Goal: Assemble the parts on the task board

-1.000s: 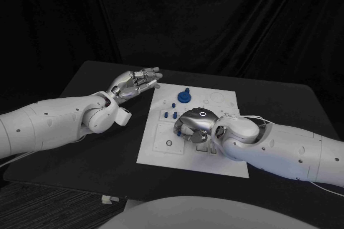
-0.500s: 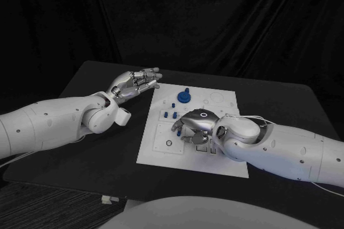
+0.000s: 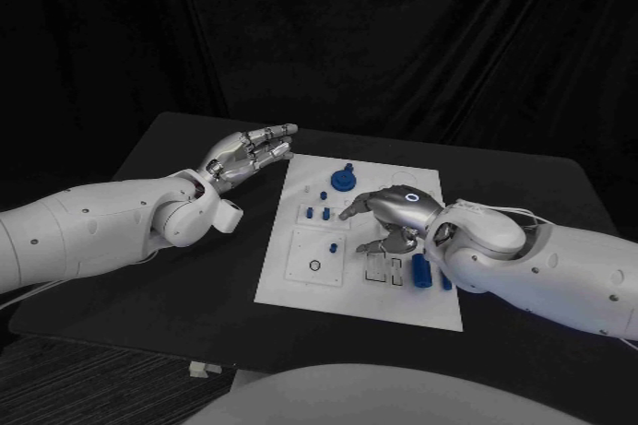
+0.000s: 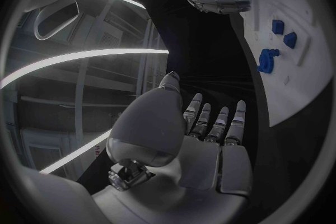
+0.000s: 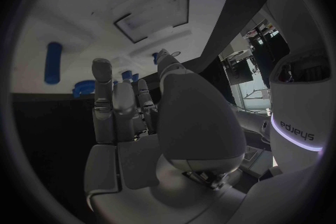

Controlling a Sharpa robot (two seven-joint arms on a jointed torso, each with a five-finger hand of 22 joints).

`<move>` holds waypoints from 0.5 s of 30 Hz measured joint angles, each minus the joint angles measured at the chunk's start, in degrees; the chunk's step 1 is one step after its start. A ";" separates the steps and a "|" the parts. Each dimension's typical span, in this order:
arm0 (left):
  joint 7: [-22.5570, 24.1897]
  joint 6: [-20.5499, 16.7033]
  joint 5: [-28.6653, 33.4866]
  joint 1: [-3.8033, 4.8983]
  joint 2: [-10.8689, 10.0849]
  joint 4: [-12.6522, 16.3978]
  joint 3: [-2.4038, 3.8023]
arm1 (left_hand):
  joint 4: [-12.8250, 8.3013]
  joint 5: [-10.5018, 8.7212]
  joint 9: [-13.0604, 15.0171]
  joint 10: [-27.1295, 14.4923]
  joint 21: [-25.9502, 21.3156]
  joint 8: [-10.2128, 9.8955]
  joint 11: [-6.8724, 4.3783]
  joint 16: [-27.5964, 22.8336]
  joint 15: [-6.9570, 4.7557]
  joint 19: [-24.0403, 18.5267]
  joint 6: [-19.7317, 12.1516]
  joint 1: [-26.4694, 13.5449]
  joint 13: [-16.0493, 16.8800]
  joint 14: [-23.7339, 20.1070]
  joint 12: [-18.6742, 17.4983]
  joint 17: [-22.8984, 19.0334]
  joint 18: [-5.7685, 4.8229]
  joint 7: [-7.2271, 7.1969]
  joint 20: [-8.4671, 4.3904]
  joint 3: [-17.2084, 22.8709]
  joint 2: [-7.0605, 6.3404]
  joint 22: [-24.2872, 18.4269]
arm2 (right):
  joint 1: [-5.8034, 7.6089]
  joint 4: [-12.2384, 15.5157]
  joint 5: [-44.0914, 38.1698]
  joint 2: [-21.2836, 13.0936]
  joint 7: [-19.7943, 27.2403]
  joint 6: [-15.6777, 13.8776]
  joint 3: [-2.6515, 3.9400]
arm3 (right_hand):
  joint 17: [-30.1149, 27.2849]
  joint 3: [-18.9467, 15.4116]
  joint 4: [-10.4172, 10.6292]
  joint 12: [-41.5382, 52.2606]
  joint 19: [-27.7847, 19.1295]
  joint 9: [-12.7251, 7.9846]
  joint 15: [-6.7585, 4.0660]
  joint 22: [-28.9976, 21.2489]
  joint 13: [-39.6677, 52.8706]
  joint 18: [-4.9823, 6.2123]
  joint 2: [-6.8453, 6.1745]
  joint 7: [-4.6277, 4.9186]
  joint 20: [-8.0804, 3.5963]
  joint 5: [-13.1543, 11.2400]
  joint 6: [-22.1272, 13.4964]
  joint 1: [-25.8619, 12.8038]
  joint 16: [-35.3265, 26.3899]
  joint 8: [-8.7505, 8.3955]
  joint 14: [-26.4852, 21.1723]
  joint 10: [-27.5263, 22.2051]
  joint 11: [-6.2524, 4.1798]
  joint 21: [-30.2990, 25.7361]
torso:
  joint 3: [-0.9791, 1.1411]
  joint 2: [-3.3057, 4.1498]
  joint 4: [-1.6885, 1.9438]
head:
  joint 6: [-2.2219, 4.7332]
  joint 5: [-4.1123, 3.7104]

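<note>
Blue cylinder part (image 3: pixel 420 270) on task board (image 3: pixel 300 282) just beside empty, spread right robot hand (image 3: pixel 385 218).

Task board (image 3: pixel 300 282) lies mid-counter (image 3: pixel 173 296), long axis running away from the robot. Round part (image 3: pixel 343 178) stands on the board's far end, toward its left side. Cluster of small parts (image 3: pixel 315 210) nearer than that, along the board's left half. Cylinder part (image 3: pixel 420 269) lies on the board's near right portion, just right of two rectangular recesses (image 3: pixel 382 270). Right hand (image 3: pixel 393 213) over the board's centre-right, behind the recesses and cylinder part, fingers spread, holding nothing. Left hand (image 3: pixel 249 153) off the board, above the counter beside the board's far left corner, fingers extended, holding nothing
</note>
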 measured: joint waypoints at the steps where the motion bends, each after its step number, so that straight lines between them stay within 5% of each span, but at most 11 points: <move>1: 0.00 -0.03 0.00 0.00 -0.02 0.01 0.00 | 0.00 -0.02 -0.06 0.47 0.00 0.01 0.67 -0.34 -0.15 -0.10 -2.15 0.01 -0.03 -0.24 -0.45 -0.13 3.30 -1.43 0.03 0.00 0.00 -0.18 | 0.50 0.29 0.60 -0.53 0.06 -0.59 0.00 | 0.00 0.00 0.00 0.46 0.00 0.00 0.00 0.00 0.00 0.00 -0.45 0.52 0.00 -0.47 -0.54 -0.45 0.00 0.00 0.00 0.00 0.01 0.00 | 0.00 0.00 0.00 | 0.00 0.00; 2: 0.00 -0.04 0.00 0.00 -0.04 0.02 0.00 | 0.44 -0.47 -0.18 0.51 0.01 0.01 0.86 -1.58 -0.29 -0.78 -4.38 0.01 -0.24 -0.70 -1.63 -0.29 5.69 -2.40 -0.24 -0.58 0.00 -0.73 | 1.04 0.58 1.29 -1.07 0.12 -1.15 0.00 | 0.00 0.00 0.00 1.07 0.00 -0.01 0.31 0.00 -0.01 0.00 -0.73 0.71 0.00 -0.83 -0.69 -0.74 0.00 0.00 0.32 -0.65 0.64 0.00 | 0.00 -0.01 0.00 | 0.00 -0.01; 3: 0.00 -0.07 0.00 0.00 -0.06 0.02 0.00 | 0.30 -0.46 -0.24 -0.62 -0.01 0.01 1.13 -2.28 -0.51 -1.71 -6.09 -0.45 -0.27 -0.91 -2.43 -0.30 5.69 -2.75 -0.53 -2.08 0.46 -2.61 | 1.75 0.93 2.28 -1.77 0.20 -1.82 0.00 | 0.01 -0.01 0.01 1.08 0.01 -0.01 0.31 0.00 -0.01 0.00 -0.75 1.11 0.01 -0.83 -0.31 -0.77 0.01 0.01 0.31 -0.97 0.62 0.00 | 0.00 -0.01 0.00 | 0.00 -0.04; 4: 0.00 -0.08 0.00 0.00 -0.08 0.02 0.00 | 0.30 -0.46 -0.42 -0.73 -0.53 0.00 1.10 -2.91 -0.80 -3.03 -7.18 -0.65 -0.29 -1.20 -3.08 -0.31 5.70 -3.50 -0.53 -2.04 0.65 -9.72 | 2.24 1.11 3.02 -2.23 0.25 -2.29 0.03 | 0.01 0.00 0.00 1.10 0.23 -0.01 0.31 0.00 -0.01 0.01 -0.74 1.18 0.22 -0.83 -0.22 -0.78 0.02 0.01 0.32 -0.99 0.59 0.00 | 0.00 -0.01 0.00 | 0.00 -0.05; 6: 0.00 -0.13 0.00 -0.01 -0.10 0.00 0.00 | 0.30 -1.28 -0.84 -1.26 -1.35 -0.65 -0.02 -4.28 -1.09 -5.76 -11.08 -0.67 -0.39 -1.51 -4.24 -0.37 5.71 -4.23 -0.74 -2.04 0.67 -16.49 | 3.15 1.49 4.49 -3.13 0.30 -3.03 0.03 | 0.05 0.00 0.00 2.66 0.60 -0.01 0.62 0.00 -0.03 0.00 0.48 2.10 0.57 -0.83 0.71 -1.99 0.06 0.02 0.64 -0.89 0.66 0.03 | 0.01 0.00 0.00 | 0.00 -0.07; 10: 0.00 -0.26 0.00 -0.01 -0.20 -0.04 0.00 | 0.30 -2.18 -1.16 -1.05 -1.36 -1.09 -0.43 -6.26 -1.78 -6.52 -15.50 -1.50 -0.82 -2.18 -7.05 -0.80 5.71 -6.08 -0.68 -2.05 1.48 -19.66 | 5.08 1.85 7.05 -5.03 0.27 -4.26 0.01 | 0.20 0.02 -0.01 3.80 1.44 -0.02 0.77 0.00 -0.09 -0.01 0.71 2.64 0.53 0.15 1.35 -2.02 0.16 0.14 0.83 0.30 0.42 0.34 | 0.01 0.00 0.01 | 0.00 -0.13; 11: 0.00 -0.30 0.00 -0.01 -0.22 -0.04 0.00 | 0.30 -3.00 -1.42 -1.06 -1.36 -1.10 -0.42 -7.09 -2.18 -6.55 -17.53 -2.28 -0.84 -2.57 -8.20 -0.81 5.71 -7.04 -0.64 -2.05 0.71 -19.93 | 5.47 1.84 7.54 -5.47 0.22 -4.55 0.02 | 1.84 0.02 -0.01 4.70 2.83 0.00 0.64 0.00 -0.10 -0.02 2.23 3.17 0.69 1.04 3.39 -0.50 1.21 1.41 1.76 2.05 -0.03 2.76 | 0.01 0.00 0.00 | 0.00 -0.13; 15: 0.00 -0.50 0.00 -0.01 -0.25 -0.01 0.00 | 0.30 -6.68 -1.69 -1.95 -1.36 -1.11 0.51 -7.99 -2.25 -7.72 -20.46 -5.98 -1.22 -2.64 -11.57 -0.82 5.72 -6.33 0.58 -2.05 0.63 -20.23 | 6.35 1.42 8.45 -6.83 -0.28 -5.66 0.04 | 6.24 0.89 -0.87 6.43 7.29 0.03 0.38 0.00 -0.46 -0.04 3.26 4.30 0.40 2.60 6.85 0.53 4.37 2.57 5.57 7.45 -0.88 10.80 | 0.01 0.01 0.01 | 0.00 -0.13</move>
